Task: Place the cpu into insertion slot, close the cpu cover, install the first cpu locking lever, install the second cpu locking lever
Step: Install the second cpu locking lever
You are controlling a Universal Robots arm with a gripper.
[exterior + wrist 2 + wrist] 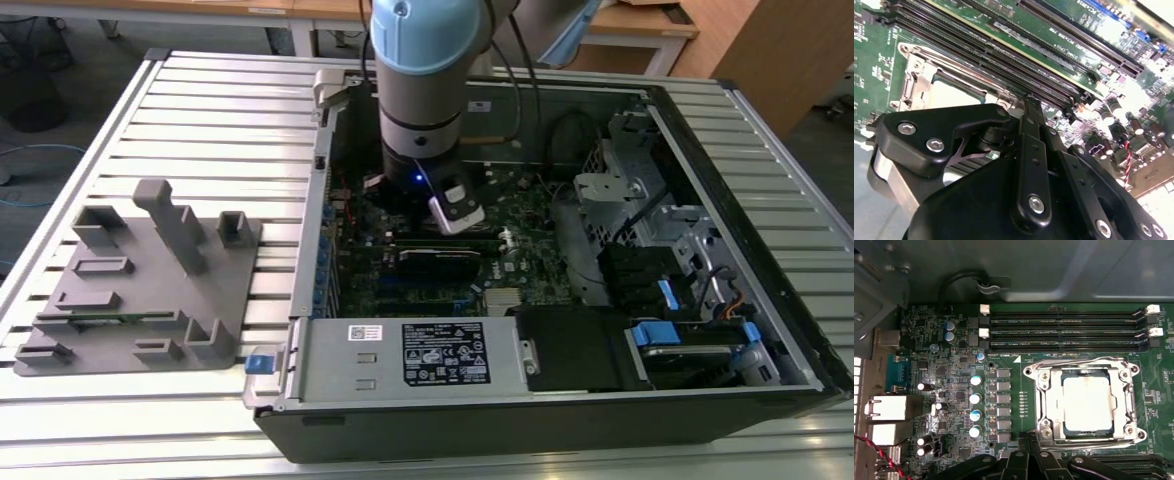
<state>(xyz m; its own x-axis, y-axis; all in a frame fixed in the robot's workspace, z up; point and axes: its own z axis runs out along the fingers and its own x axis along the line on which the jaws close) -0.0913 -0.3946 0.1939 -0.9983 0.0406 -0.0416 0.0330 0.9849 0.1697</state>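
Black linkage gripper [1029, 440] hangs at the socket's near edge, fingers together, gripping nothing visible. Just beyond, the dull silver square cpu [1087, 402] sits in the dark-framed insertion slot [1085, 432], thin metal frame cpu cover [1046, 402] lying flat around it. Both levers look latched, so probably nearly finished. Farther off, long black memory slots [1064, 330] crowd that side; case wall beyond.

The exterior view looks down from above at the open computer case [561, 400]. Both wrist views look closely at its green board [954, 385], sharing the socket [1087, 402].
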